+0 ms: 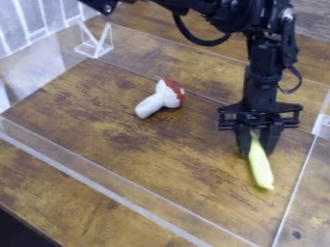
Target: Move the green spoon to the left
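Note:
The green spoon (261,166) lies on the wooden table at the right, its yellow-green handle pointing toward the front. The spoon's far end, with the bowl, is hidden between the fingers. My gripper (260,143) hangs straight down from the black arm over that far end. Its two black fingers (244,141) are drawn in against the spoon, shut on it. The spoon still rests on the table.
A toy mushroom (158,98) with a white stem and red-brown cap lies left of the spoon, mid-table. Clear acrylic walls (129,205) ring the wooden surface. A small clear stand (93,41) sits at the back left.

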Controlling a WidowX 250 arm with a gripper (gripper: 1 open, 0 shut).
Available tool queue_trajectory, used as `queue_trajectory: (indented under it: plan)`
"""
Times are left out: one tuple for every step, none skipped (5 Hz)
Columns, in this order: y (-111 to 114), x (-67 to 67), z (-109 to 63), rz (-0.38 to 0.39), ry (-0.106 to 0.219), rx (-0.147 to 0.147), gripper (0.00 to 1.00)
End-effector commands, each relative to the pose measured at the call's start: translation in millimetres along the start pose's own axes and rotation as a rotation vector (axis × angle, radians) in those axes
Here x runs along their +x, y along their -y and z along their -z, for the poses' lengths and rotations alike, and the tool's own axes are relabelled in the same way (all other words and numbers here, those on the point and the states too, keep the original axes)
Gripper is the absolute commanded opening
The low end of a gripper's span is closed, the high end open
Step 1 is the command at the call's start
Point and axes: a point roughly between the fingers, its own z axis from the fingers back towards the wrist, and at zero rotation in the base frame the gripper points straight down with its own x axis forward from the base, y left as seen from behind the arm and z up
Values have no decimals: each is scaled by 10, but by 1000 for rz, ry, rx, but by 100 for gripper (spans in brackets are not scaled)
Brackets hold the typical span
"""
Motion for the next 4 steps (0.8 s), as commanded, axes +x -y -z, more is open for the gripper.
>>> queue_trajectory:
  plan:
    - [29, 39, -628, 0, 76, -110, 0]
    - [1, 22, -764, 0, 73, -127, 0]
    - [-21, 6, -872, -1, 72, -140, 0]
    - [-81, -8, -1062, -5, 79, -172, 0]
